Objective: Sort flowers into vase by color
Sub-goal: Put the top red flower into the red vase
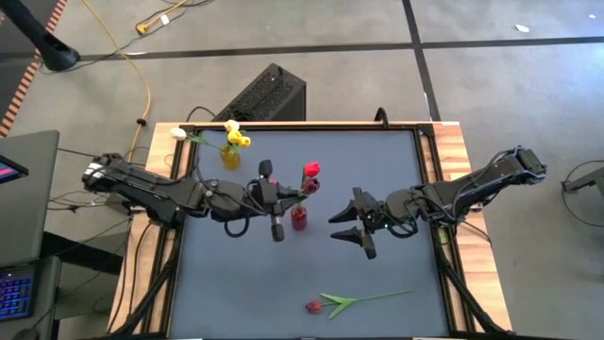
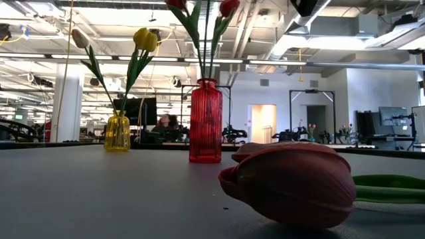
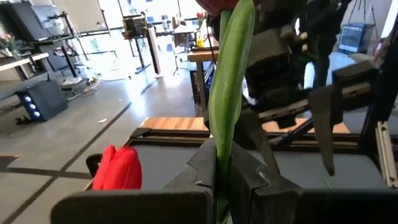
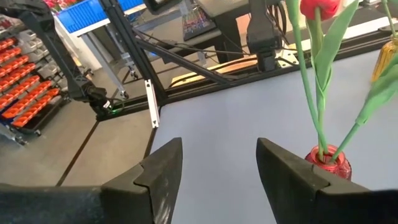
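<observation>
A red glass vase (image 1: pixel 298 220) (image 2: pixel 206 121) stands mid-table with red tulips (image 1: pixel 310 172) in it. A yellow vase (image 1: pixel 229 157) (image 2: pixel 117 132) farther left holds yellow tulips (image 1: pixel 238 138) and a cream one (image 1: pixel 178 134). One maroon tulip (image 1: pixel 315 306) (image 2: pixel 292 184) lies on its side near the table's near edge. My left gripper (image 1: pixel 289 196) is just left of the red vase, shut on a tulip's green stem and leaf. My right gripper (image 1: pixel 351 226) (image 4: pixel 217 168) hovers open to the right of the red vase (image 4: pixel 328 159). My left gripper pinches a tulip's green leaf and stem (image 3: pixel 222 134) between its two fingers (image 3: pixel 202 163), coming level from the table's left. The flower stands upright in the hold, its dark head (image 3: pixel 217 5) above the fingers. Its lower end is hidden by the fingers.
The dark mat (image 1: pixel 236 283) is bare between the vases and the lying tulip. A wooden border (image 1: pixel 462 170) and black rails frame the table. A black box (image 1: pixel 266 94) sits on the floor beyond the far edge. Another red tulip head (image 3: pixel 118 169) shows beside my left fingers.
</observation>
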